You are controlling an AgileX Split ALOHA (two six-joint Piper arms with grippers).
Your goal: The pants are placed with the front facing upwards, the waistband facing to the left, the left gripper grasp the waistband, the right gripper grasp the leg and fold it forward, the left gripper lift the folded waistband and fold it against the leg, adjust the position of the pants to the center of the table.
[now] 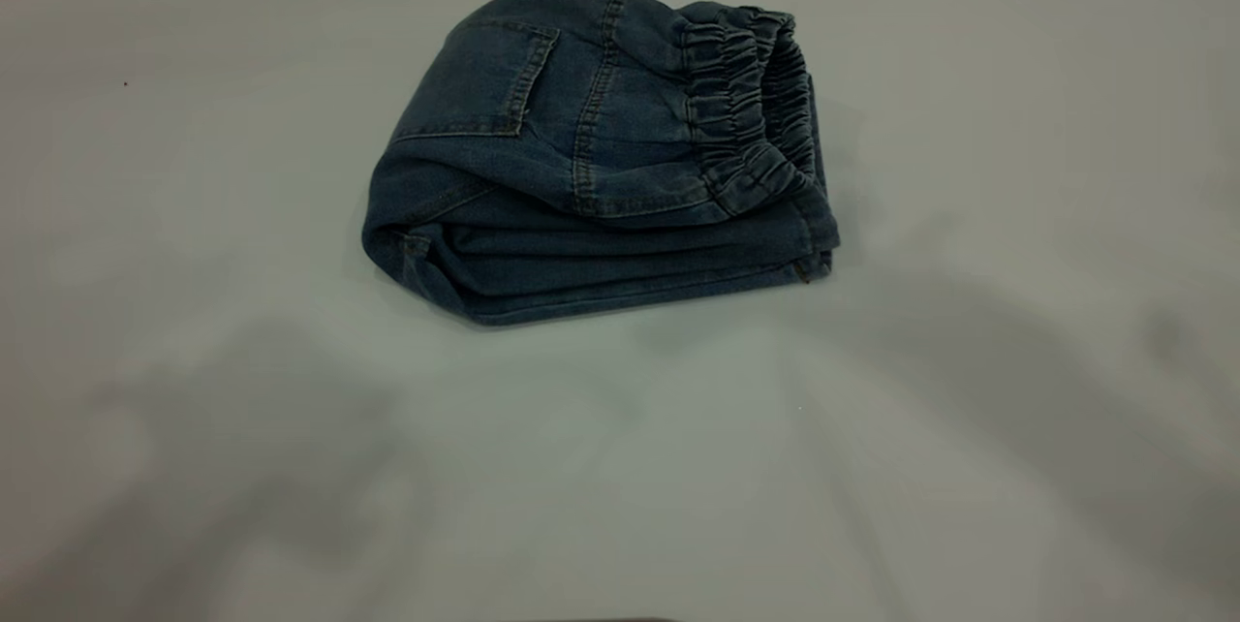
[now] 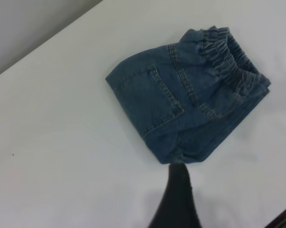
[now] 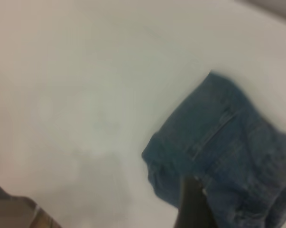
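Pants (image 1: 601, 157) of blue denim lie folded into a compact bundle on the white counter (image 1: 194, 215), somewhat toward the far side of it in the exterior view. The gathered elastic waistband (image 1: 751, 108) sits on top of the bundle at its right end, open edge turned rightward, and a back pocket (image 1: 480, 84) with light stitching shows on the upper layer to the left of the waistband. Beneath that layer the folded legs stack in several thicknesses, their rounded fold at the bundle's left end. Neither arm appears in the exterior view; only soft shadows fall on the counter nearer than the pants. In the left wrist view one dark finger (image 2: 178, 199) of the left gripper hovers just short of the bundle's edge, not touching it. In the right wrist view a dark finger (image 3: 192, 204) of the right gripper overlaps the pants' edge. Whether either pair of jaws is released or clenched, I cannot tell.
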